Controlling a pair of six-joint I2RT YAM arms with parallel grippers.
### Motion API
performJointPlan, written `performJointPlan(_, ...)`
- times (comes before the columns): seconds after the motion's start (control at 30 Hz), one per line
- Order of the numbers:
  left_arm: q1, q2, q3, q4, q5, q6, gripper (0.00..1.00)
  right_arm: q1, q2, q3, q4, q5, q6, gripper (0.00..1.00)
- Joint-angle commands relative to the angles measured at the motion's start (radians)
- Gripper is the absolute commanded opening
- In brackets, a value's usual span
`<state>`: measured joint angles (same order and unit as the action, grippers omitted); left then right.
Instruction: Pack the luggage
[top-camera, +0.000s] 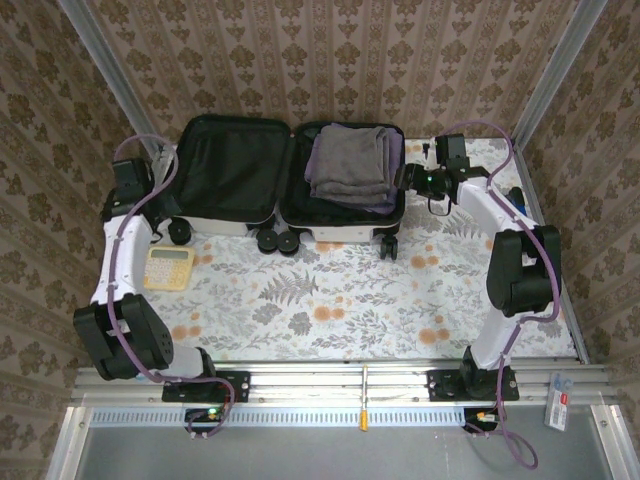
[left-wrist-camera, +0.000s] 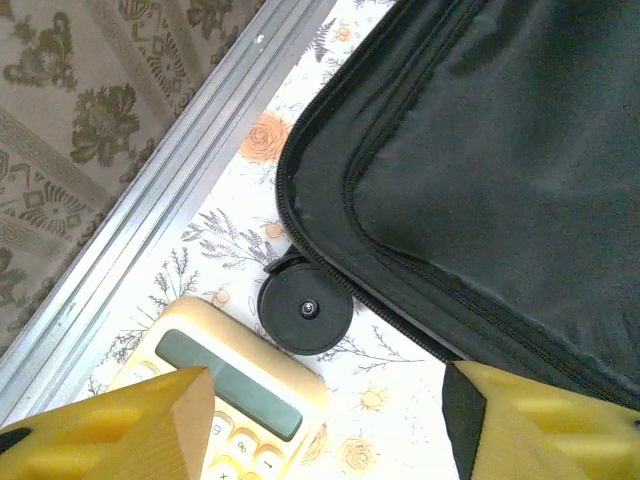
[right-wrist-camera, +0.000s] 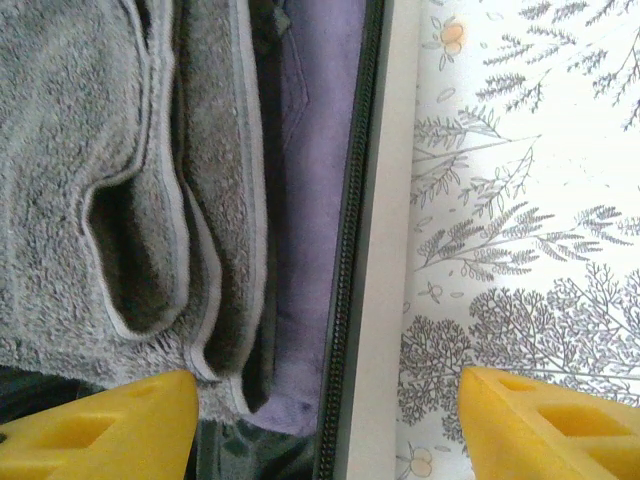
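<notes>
The cream-white luggage (top-camera: 330, 232) lies open at the back of the table. Its left half (left-wrist-camera: 500, 150) shows bare black lining. The right half holds a stack of folded grey towels (top-camera: 345, 162) (right-wrist-camera: 110, 180) on a purple cloth (right-wrist-camera: 310, 180). My right gripper (top-camera: 410, 178) (right-wrist-camera: 325, 430) is open, and its yellow fingers (right-wrist-camera: 550, 420) straddle the luggage's right rim (right-wrist-camera: 385, 250), one over the towels and one over the table. My left gripper (top-camera: 140, 200) (left-wrist-camera: 330, 430) is open above the table near the luggage's front left corner, with nothing between its fingers (left-wrist-camera: 110, 425).
A cream calculator (top-camera: 168, 267) (left-wrist-camera: 230, 390) lies left of centre, next to a black spinner wheel (left-wrist-camera: 305, 312). More wheels (top-camera: 275, 240) stand along the luggage's front. An aluminium frame rail (left-wrist-camera: 170, 190) and patterned walls close in both sides. Floral tablecloth (top-camera: 330, 300) covers the front.
</notes>
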<state>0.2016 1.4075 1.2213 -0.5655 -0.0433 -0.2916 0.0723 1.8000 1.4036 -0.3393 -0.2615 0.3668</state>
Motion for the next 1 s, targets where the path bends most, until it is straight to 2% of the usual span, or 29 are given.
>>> performJointPlan(0.0, 0.025, 0.018, -0.008, 0.045, 0.075, -0.002, 0.62, 0.003, -0.023, -0.016, 0.050, 0.016, 0.001, 0.70)
performJointPlan(0.27, 0.111, 0.156, 0.028, 0.097, 0.150, 0.005, 0.59, 0.006, 0.013, -0.030, 0.081, -0.005, 0.026, 0.69)
performJointPlan(0.53, 0.117, 0.234, 0.030, 0.184, 0.216, -0.010, 0.58, 0.012, 0.018, -0.076, 0.106, -0.007, 0.041, 0.69)
performJointPlan(0.73, 0.117, 0.300, 0.058, 0.196, 0.211, -0.016, 0.56, 0.020, 0.038, -0.074, 0.108, -0.015, 0.040, 0.69)
performJointPlan(0.97, 0.117, 0.365, 0.081, 0.230, 0.225, -0.026, 0.46, 0.040, 0.063, -0.053, 0.085, -0.003, 0.031, 0.68)
